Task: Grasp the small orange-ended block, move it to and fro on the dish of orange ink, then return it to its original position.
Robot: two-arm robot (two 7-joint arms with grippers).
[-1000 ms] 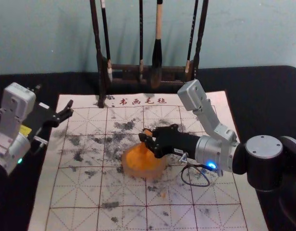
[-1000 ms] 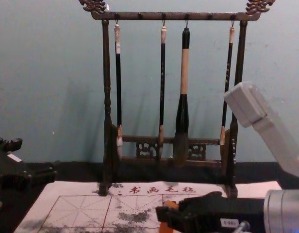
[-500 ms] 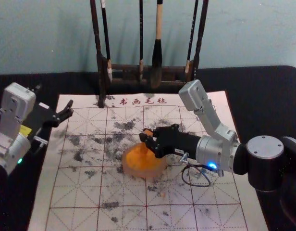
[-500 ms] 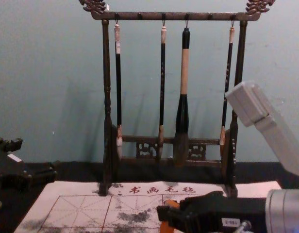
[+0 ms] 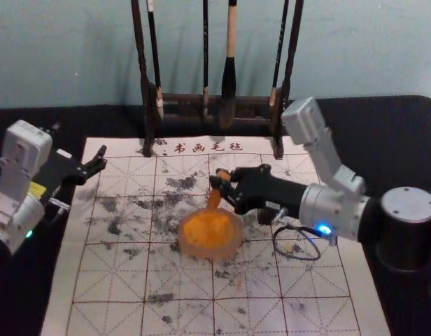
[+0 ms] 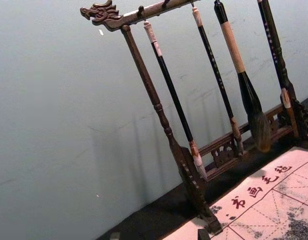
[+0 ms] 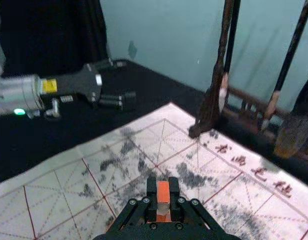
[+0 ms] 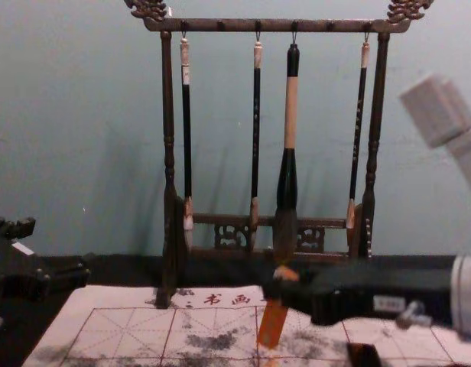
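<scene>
The right end effector [image 5: 220, 179] pinches one orange block [image 5: 214, 199], tilted, at the far rim of one dish [image 5: 235, 241]. The left end effector [image 5: 80, 145] stands apart, fingers spread; four brushes [image 8: 290, 115] hang on one rack [image 8: 235, 25].

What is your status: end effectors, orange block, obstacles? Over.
Right end effector: shut on small orange rectangular block, tilted. Left end effector: open, empty, parked. Possible obstacle: dark object near round orange-ink dish, clearance unclear.
</scene>
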